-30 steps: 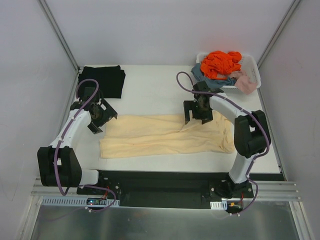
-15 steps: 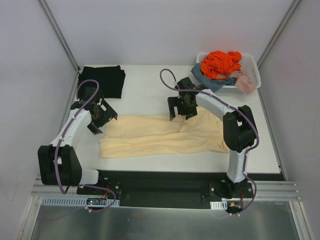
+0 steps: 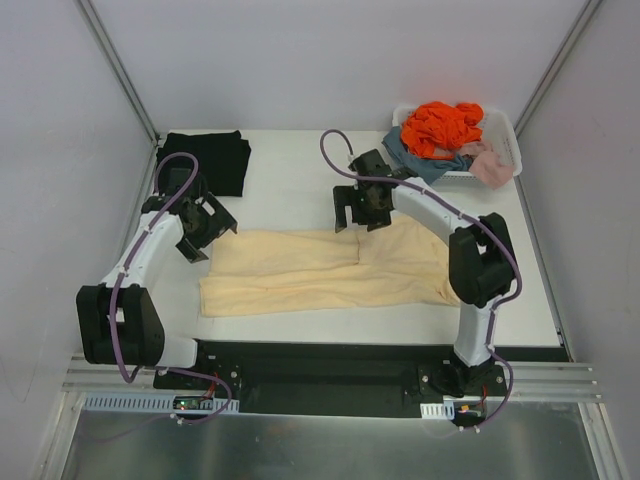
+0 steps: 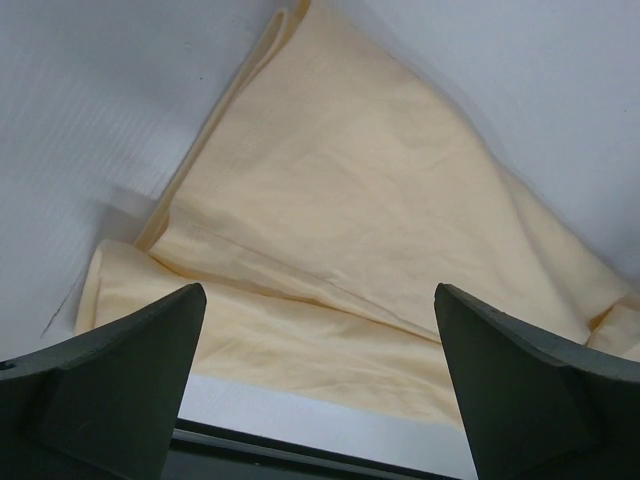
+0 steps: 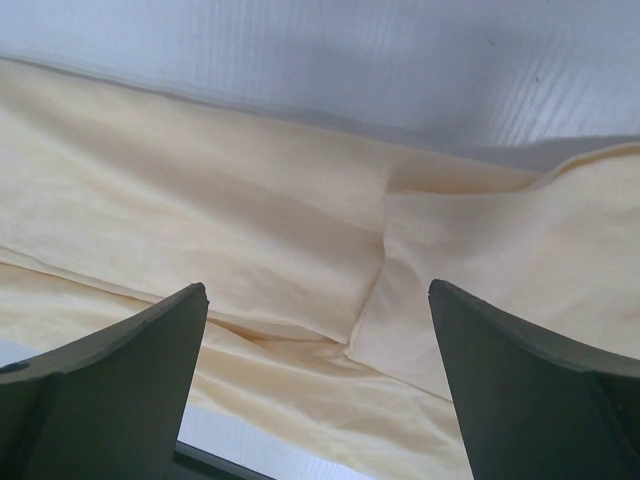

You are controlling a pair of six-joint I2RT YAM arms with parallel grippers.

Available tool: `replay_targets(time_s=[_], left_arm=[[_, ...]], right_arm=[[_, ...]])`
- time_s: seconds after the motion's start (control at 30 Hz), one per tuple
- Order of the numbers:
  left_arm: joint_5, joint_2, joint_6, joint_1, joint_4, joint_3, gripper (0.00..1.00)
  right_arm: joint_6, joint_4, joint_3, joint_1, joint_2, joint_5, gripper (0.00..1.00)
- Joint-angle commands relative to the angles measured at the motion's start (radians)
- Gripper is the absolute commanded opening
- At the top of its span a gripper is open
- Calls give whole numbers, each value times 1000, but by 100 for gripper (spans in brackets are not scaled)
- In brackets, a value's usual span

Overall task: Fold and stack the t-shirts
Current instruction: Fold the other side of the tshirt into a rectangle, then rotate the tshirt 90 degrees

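I work in a robot lab cell, not a home: plain white panels (image 3: 330, 60) in metal framing (image 3: 115, 65) wall in the bare white table (image 3: 290, 180) ahead of my fingers (image 4: 110, 380), and behind them my arms (image 3: 150, 250) are bolted to a black base plate (image 3: 320, 365) on an aluminium rail (image 3: 560, 385), trailing loose purple cables (image 3: 322, 150)

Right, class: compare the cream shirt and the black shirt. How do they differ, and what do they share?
The cream shirt lies spread long across the near middle; the black shirt is a compact folded bundle in the far left corner. The cream one covers more surface than the black. Both are cloth lying on the table.
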Motion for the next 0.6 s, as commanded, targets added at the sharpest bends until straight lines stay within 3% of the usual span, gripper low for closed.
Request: replay_targets(time_s=[0.0, 0.33, 0.47, 0.57], left_arm=[[59, 40, 26, -52, 9, 69, 99], [165, 263, 52, -164, 98, 158, 99], [186, 366, 54, -164, 126, 187, 99], [173, 412, 52, -163, 135, 177, 100]], right_arm=[[29, 29, -76, -15, -157, 49, 97], [146, 20, -375, -127, -355, 87, 97], [218, 26, -427, -170, -332, 92, 97], [244, 24, -377, -207, -254, 105, 97]])
